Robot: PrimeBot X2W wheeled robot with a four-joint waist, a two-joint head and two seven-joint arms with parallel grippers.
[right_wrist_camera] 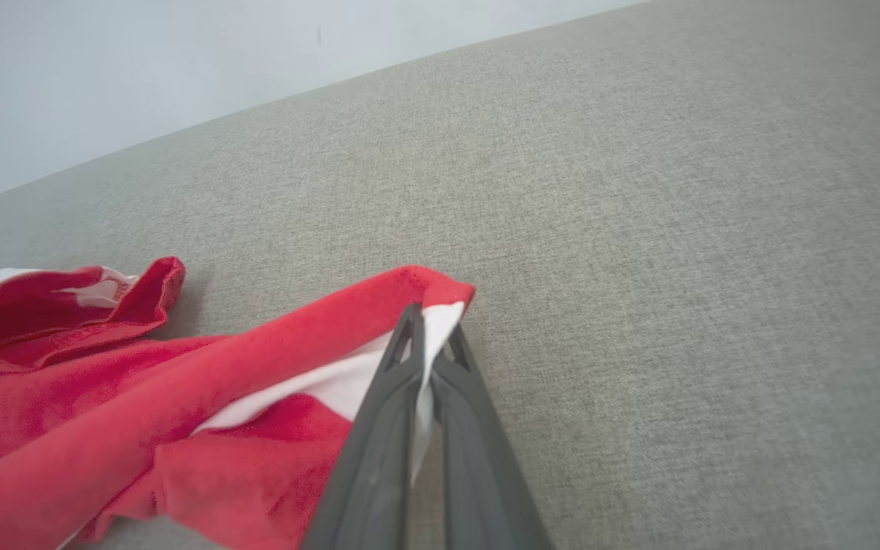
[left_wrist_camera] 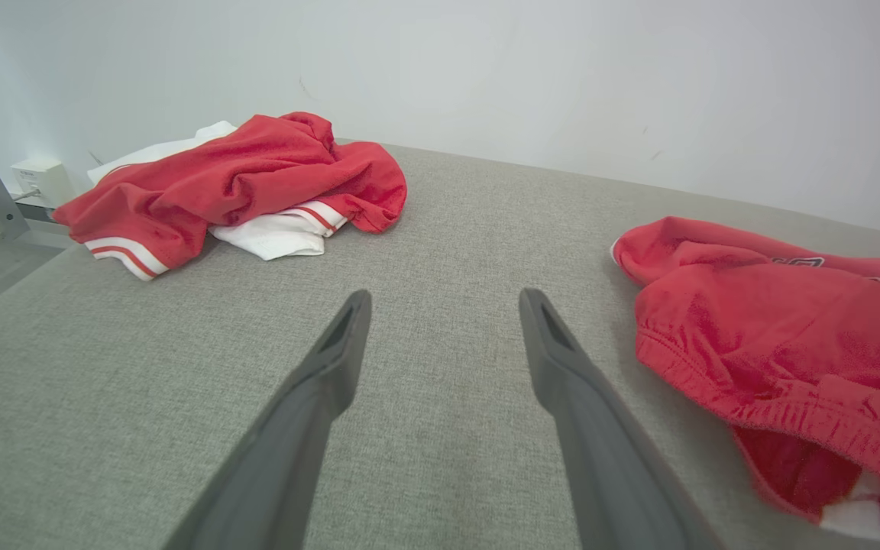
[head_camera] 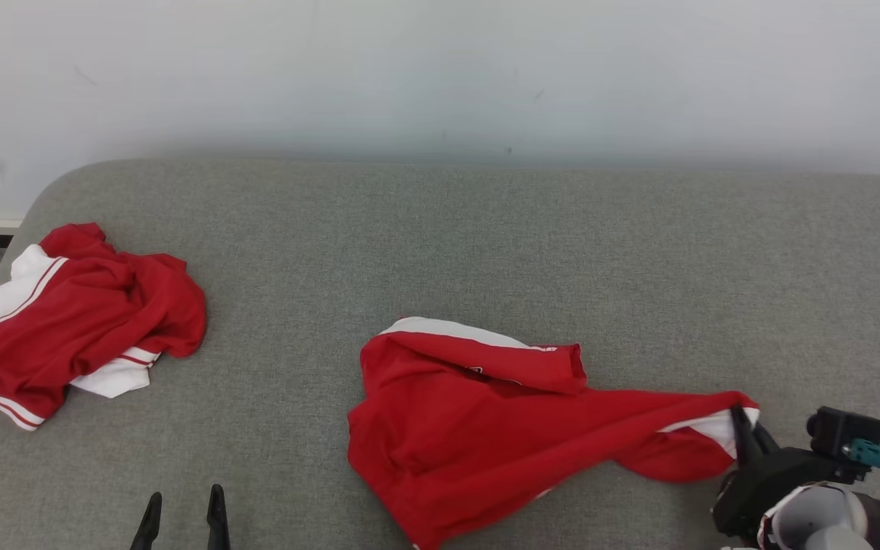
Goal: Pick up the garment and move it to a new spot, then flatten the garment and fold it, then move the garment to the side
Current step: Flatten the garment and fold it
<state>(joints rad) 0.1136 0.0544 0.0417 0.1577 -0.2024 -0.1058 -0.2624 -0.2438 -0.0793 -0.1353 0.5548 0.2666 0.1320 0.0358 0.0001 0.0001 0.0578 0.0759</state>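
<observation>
A red garment [head_camera: 486,428] with white trim lies crumpled on the grey fabric surface [head_camera: 440,244], low and right of centre in the head view. One corner of it is stretched out to the right, and my right gripper [head_camera: 742,428] is shut on that red and white corner. In the right wrist view the right gripper [right_wrist_camera: 428,340] pinches the white edge of the garment [right_wrist_camera: 180,397] between its two fingers. My left gripper [head_camera: 184,504] stands open at the lower left, apart from the cloth. In the left wrist view the left gripper [left_wrist_camera: 444,302] is over bare fabric, the garment [left_wrist_camera: 791,344] to its right.
A second red and white garment [head_camera: 66,321] lies bunched at the left edge of the surface, also in the left wrist view as a pile [left_wrist_camera: 241,183] at the back left. A pale wall [head_camera: 440,76] runs behind. Bare grey fabric stretches across the back and right.
</observation>
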